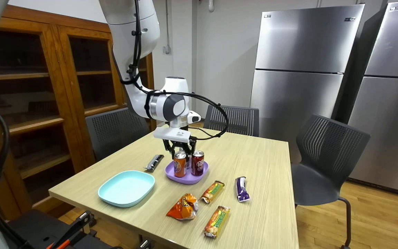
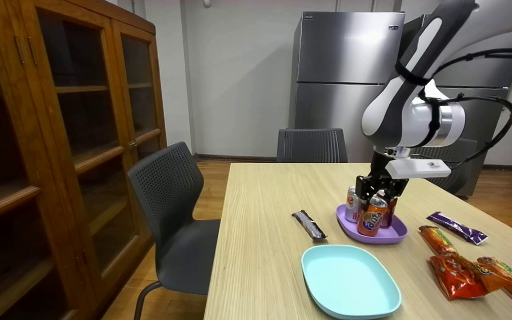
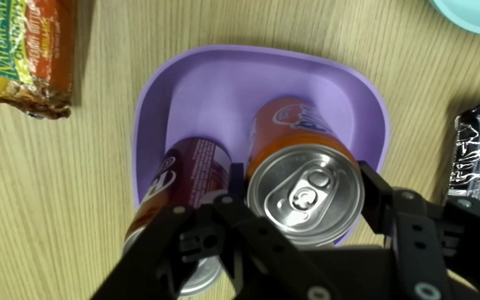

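Note:
My gripper [image 3: 300,179] is opening around an orange Fanta can [image 3: 305,194], its black fingers [image 3: 236,179] at opposite sides just below the lid. The can is upright in a purple tray [image 1: 186,180], its base resting on the tray. Beside it in the tray stands a dark red Dr Pepper can [image 1: 197,164], and the left finger in the wrist view lies between these two cans. A silver can [image 2: 352,204] stands behind them, mostly hidden in the wrist view by the gripper, with only part of its lid showing.
Near the tray lie a light blue plate [image 1: 126,188], a silver-black bar [image 1: 155,162], two granola bars [image 1: 212,192], an orange snack bag [image 1: 184,207] and a purple bar [image 1: 242,189]. Chairs [image 2: 167,200] surround the wooden table [image 1: 254,155]. A wooden cabinet [image 2: 105,133] stands alongside.

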Action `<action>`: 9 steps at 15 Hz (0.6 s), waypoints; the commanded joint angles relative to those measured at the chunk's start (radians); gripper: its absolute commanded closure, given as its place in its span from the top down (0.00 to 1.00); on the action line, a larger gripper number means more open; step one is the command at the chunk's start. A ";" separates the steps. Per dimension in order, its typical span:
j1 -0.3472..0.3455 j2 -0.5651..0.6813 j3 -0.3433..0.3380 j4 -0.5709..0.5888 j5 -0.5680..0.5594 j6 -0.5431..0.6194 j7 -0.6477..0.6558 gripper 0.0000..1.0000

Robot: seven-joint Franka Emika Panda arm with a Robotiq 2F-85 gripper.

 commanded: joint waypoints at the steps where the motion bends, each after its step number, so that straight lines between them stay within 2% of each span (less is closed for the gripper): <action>1: -0.003 -0.022 0.005 0.005 -0.033 -0.019 0.024 0.96; 3: -0.005 -0.053 -0.001 -0.012 -0.045 -0.040 0.015 1.00; 9: -0.017 -0.211 -0.044 -0.102 -0.069 -0.108 0.020 1.00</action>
